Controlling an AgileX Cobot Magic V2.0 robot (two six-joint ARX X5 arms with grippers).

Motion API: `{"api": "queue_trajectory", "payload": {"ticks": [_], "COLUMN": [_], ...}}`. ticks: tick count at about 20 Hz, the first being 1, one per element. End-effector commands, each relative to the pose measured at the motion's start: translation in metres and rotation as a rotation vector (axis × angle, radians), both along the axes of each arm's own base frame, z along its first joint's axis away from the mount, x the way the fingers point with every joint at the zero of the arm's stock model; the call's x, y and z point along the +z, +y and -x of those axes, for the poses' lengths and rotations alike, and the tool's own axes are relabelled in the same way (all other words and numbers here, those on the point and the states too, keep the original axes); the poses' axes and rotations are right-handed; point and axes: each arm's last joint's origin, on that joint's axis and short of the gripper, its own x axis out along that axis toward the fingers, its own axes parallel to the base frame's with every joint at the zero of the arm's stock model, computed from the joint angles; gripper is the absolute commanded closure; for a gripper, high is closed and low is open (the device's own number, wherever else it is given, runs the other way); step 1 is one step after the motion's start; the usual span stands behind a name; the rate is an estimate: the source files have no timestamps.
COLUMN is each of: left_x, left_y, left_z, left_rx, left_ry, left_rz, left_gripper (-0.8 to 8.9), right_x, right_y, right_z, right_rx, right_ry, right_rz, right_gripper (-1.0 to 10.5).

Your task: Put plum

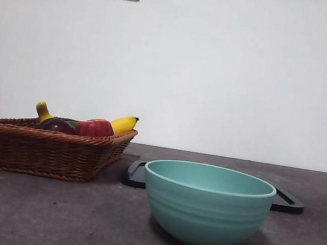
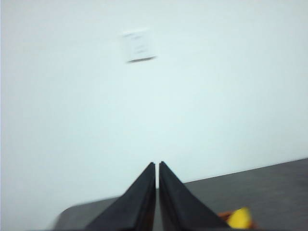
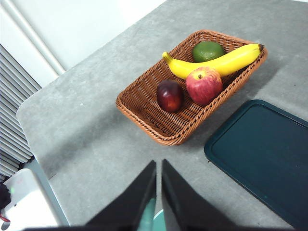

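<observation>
Plum (image 3: pixel 169 95): dark maroon, glossy; lies in the basket beside the apple, touched by neither claw.
Basket (image 3: pixel 144 113): brown wicker, rectangular, on the grey table (image 3: pixel 96 139); also holds the apple, banana and lime.
Apple (image 3: pixel 204 85): red with yellowish streaks, just beside the plum, against the banana.
Banana (image 3: pixel 219 64): yellow, lying across the basket between apple and lime.
Lime (image 3: pixel 207 50): green, in the basket's far corner.
Bowl (image 1: pixel 207 203): teal, ribbed, on the table near the front camera.
Tray (image 3: pixel 262 156): dark, flat, beside the basket and behind the bowl.
Left claw (image 2: pixel 157 166): raised, facing the wall; jaws nearly together, holding nothing.
Right claw (image 3: pixel 158 163): high above the table, short of the basket; jaws nearly together, holding nothing.
</observation>
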Motion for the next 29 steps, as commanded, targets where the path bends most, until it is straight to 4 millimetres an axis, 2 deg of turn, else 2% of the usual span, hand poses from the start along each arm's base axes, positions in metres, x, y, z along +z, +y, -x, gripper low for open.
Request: {"api": "queue_trajectory", "payload": {"ticks": [1,7,9,12,18,29], "left_x": [-0.033,-0.113,-0.133,-0.154,-0.177,-0.199], "left_y": [0.005,0.011,0.011,0.011,0.011,0.011], "left_z": [0.002,0.007,0.008,0.007,0.005,0.006], "left_rx": [0.084,0.149,0.151,0.151,0.15,0.148], "left_ry": [0.0,0.06,0.077,0.094,0.144,0.385], "left_rz": [-0.003,-0.002,-0.002,-0.002,0.001,0.053], "left_gripper": [8.05,8.05,8.05,8.05,8.05,8.05], "right_x": [0.003,0.003,0.003,0.003,0.003,0.003], "right_y": [0.002,0.002,0.002,0.002,0.002,0.002], "right_z": [0.0,0.0,0.0,0.0,0.0,0.0], "right_rx": [0.011,0.011,0.012,0.012,0.011,0.012], "right_ry": [-0.018,-0.018,-0.018,-0.018,-0.018,-0.018], "right_rz": [-0.006,-0.006,-0.006,-0.006,-0.006,-0.006], "right_gripper": [9.4,9.4,9.4,9.4,9.4,9.4]}}
